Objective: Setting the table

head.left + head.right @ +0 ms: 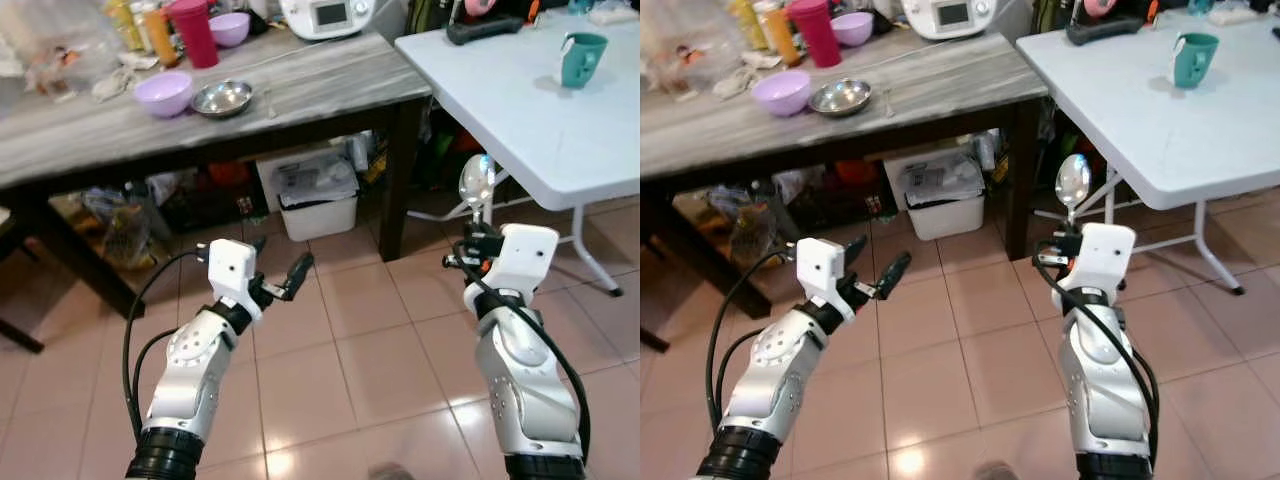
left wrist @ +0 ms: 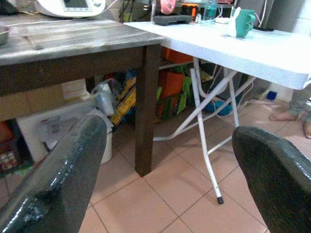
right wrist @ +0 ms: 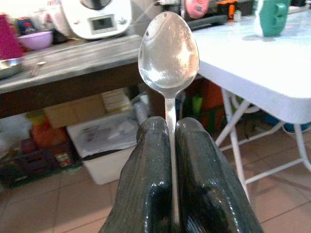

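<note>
A metal spoon (image 1: 476,183) is held about level, bowl forward, with my right gripper (image 1: 481,243) shut on its handle; in the right wrist view the spoon (image 3: 168,56) sticks out from between the black fingers (image 3: 146,194). It is held over the tiled floor, just in front of the white folding table (image 1: 520,110), which carries a teal mug (image 1: 581,58). My left gripper (image 1: 283,277) is open and empty, high above the floor in front of the wooden table (image 1: 300,95). Its two fingers (image 2: 63,179) stand wide apart in the left wrist view.
On the wooden table sit a purple bowl (image 1: 164,93), a steel bowl (image 1: 222,98), a red cup (image 1: 193,32) and a white appliance (image 1: 327,15). A white bin (image 1: 318,195) and clutter lie beneath it. A person's bare feet (image 2: 291,114) stand near the folding table's legs.
</note>
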{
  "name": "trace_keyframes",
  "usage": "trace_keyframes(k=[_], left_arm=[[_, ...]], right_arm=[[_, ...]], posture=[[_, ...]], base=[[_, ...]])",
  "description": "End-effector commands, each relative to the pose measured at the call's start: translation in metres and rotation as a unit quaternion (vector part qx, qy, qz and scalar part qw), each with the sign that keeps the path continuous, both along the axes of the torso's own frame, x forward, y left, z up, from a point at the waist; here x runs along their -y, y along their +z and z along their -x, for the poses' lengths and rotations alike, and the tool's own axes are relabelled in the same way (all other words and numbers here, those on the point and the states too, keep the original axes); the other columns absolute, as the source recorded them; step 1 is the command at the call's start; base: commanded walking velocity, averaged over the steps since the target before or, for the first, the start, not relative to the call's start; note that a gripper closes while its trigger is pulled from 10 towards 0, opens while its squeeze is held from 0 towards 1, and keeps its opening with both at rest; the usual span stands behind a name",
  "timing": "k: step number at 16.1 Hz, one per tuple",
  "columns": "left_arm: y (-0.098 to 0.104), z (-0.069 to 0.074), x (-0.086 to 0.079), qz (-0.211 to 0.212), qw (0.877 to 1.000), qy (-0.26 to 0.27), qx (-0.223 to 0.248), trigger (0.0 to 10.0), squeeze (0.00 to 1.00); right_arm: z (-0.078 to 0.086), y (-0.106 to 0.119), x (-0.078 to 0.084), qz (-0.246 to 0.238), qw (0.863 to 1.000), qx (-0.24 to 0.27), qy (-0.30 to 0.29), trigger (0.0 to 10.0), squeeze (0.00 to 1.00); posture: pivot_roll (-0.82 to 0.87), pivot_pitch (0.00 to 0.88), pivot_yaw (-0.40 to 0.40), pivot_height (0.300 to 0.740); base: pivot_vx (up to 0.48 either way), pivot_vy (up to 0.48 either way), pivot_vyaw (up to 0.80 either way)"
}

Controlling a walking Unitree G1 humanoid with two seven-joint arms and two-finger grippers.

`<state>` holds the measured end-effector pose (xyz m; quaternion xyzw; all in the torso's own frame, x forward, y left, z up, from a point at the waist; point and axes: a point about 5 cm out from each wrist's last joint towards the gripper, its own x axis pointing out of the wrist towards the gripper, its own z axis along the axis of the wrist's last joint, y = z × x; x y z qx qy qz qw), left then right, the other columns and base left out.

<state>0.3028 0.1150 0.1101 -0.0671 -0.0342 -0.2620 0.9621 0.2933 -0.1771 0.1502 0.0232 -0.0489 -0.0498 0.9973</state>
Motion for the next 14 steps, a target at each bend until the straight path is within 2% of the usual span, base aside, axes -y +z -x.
trace_keyframes(k=[1,4,13,14], left_arm=[[0.0044,-0.0003,0.0069,0.001,1.000,-0.013,0.007,10.0,0.00],[0.0041,0.0000,0.0079,0.001,1.000,-0.015,0.006,10.0,0.00],[0.0008,0.0037,0.0116,0.001,1.000,-0.026,-0.002,10.0,0.00],[0.0008,0.0043,0.0118,0.001,1.000,-0.027,-0.002,10.0,0.00]], right_arm=[[0.0012,0.0063,0.0073,0.006,1.000,0.013,-0.012,10.0,0.00],[0.0011,0.0057,0.0072,0.005,1.000,0.012,-0.013,10.0,0.00],[0.0010,0.0032,0.0061,-0.012,1.000,0.006,-0.013,10.0,0.00],[0.0007,0.0026,0.0066,-0.014,1.000,0.004,-0.013,10.0,0.00]], posture=[[-0.34,0.074,0.100,0.740],[-0.34,0.076,0.101,0.740],[-0.34,0.076,0.102,0.740],[-0.34,0.076,0.102,0.740]], base=[[0.409,0.000,0.63],[0.406,0.000,0.54],[0.392,0.000,0.00],[0.356,0.000,-0.57]])
